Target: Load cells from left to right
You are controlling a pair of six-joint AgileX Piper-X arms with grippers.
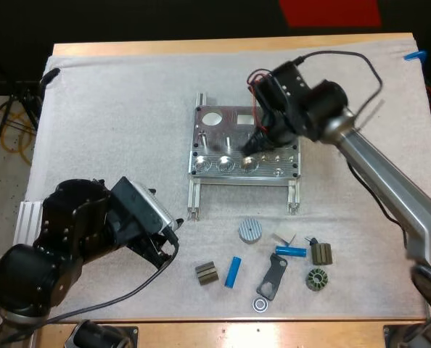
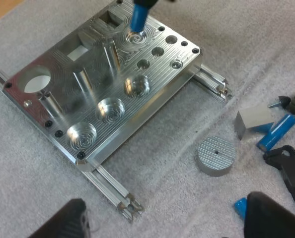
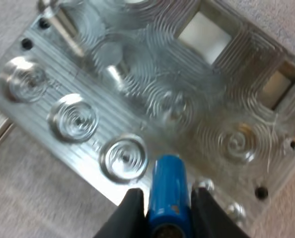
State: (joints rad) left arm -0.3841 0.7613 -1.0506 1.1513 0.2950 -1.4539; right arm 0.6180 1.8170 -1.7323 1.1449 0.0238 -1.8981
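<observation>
1. High view: the right gripper point(image 1: 254, 145) hangs over the fixture point(image 1: 208, 138), near the right-hand end of its front row. The left gripper point(image 1: 165, 245) hovers over the mat's near side.
2. Left wrist view: the left fingers point(image 2: 68, 220) stand wide apart, holding nothing. The blue cell point(image 2: 139, 17) stands nearly upright, its lower end over the plate behind three empty pockets point(image 2: 111, 109).
3. Right wrist view: the right jaws clamp the cell from both sides. Its long axis runs along the fingers and points down beside the nearest pocket. Centre it and keep it plumb before lowering.

The fixture point(image 2: 112, 99) is bare machined metal — bright, ridged with fine tool swirls. The mat point(image 1: 114, 109) looks like matt, fuzzy white cloth; the tabletop point(image 1: 201, 47) edge is pale wood. The blue cylinder point(image 3: 167, 191) is smooth, slightly glossy.
</observation>
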